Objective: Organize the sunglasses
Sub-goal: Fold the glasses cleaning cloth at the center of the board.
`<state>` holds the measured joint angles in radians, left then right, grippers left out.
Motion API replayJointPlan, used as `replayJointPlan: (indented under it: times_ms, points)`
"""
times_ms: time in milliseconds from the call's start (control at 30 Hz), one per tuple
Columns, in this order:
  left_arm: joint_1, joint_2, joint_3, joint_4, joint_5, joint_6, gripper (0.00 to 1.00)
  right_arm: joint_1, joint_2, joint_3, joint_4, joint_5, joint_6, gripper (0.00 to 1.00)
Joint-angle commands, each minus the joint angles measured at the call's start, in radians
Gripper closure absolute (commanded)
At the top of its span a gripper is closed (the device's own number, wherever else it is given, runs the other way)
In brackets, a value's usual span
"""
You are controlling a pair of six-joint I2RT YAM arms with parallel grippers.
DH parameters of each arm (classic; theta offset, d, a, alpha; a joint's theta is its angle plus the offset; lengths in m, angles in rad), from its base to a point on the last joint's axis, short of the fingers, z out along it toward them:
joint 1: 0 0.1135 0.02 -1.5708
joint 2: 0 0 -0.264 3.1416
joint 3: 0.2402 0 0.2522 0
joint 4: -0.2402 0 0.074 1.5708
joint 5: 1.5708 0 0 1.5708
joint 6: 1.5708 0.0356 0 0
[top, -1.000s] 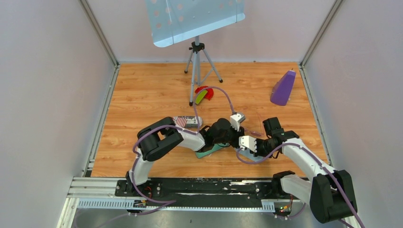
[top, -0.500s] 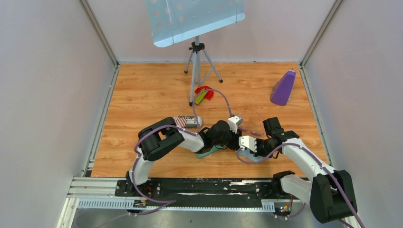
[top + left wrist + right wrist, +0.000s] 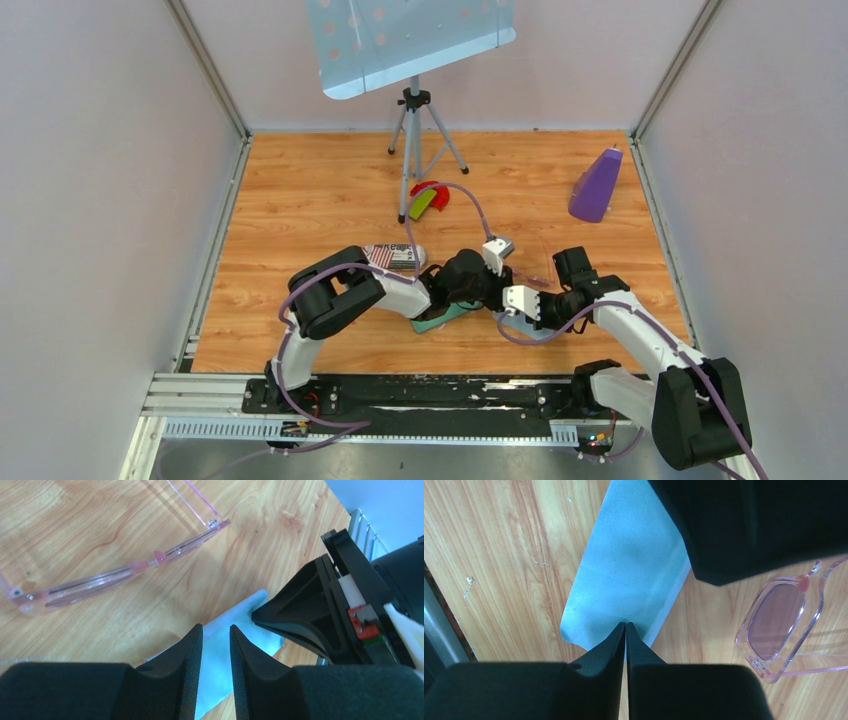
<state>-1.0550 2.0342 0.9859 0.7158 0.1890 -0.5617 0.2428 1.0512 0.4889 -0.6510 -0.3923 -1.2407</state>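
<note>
The sunglasses are a clear pink pair lying open on the wooden table, and one lens shows in the right wrist view. A light blue cloth lies beside them. My right gripper is shut on the cloth's near edge, its tips pinching a small crease. My left gripper hovers over the same cloth, its jaws a narrow gap apart with nothing between them. The two grippers nearly meet tip to tip, near the table's front centre.
A teal case lies under the left arm, with a striped item behind it. A tripod stand, a red and green object and a purple wedge sit farther back. Walls enclose the table on both sides.
The left wrist dipped slightly toward the cloth half a second ago and has come back up. The right arm and the sunglasses have not moved.
</note>
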Motion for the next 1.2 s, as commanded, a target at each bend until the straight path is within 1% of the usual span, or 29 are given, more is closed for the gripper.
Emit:
replayJointPlan:
  times_ms: [0, 200, 467, 633, 767, 867, 967, 1100, 1167]
  points:
    - [0.007, 0.059, 0.066, -0.076, 0.023, -0.015, 0.70, 0.016, 0.013, -0.034, 0.013, 0.007, 0.010, 0.93]
    - [0.014, 0.074, 0.084, -0.090, 0.033, -0.026, 0.71, 0.016, 0.009, -0.045, 0.015, 0.004, 0.013, 0.93]
    - [0.020, -0.017, -0.013, 0.005, 0.026, -0.024, 0.70, 0.015, 0.002, -0.040, 0.016, -0.002, 0.029, 0.93]
    - [0.024, -0.059, -0.007, -0.051, 0.007, 0.019, 0.67, 0.014, -0.053, 0.019, -0.041, -0.035, 0.084, 0.88]
    - [0.047, -0.106, 0.031, -0.210, 0.007, 0.120, 0.65, -0.001, -0.116, 0.074, -0.105, -0.055, 0.112, 0.85]
    - [0.073, -0.123, 0.107, -0.389, 0.029, 0.196, 0.64, -0.033, -0.133, 0.091, -0.137, -0.057, 0.111, 0.84]
    - [0.088, -0.136, 0.186, -0.548, 0.015, 0.257, 0.64, -0.115, -0.130, 0.109, -0.166, -0.097, 0.091, 0.83]
    - [0.095, -0.133, 0.317, -0.800, 0.012, 0.401, 0.63, -0.306, -0.104, 0.161, -0.228, -0.230, 0.055, 0.79]
    - [0.103, -0.130, 0.365, -0.887, 0.039, 0.486, 0.62, -0.389, -0.061, 0.188, -0.261, -0.299, 0.025, 0.77]
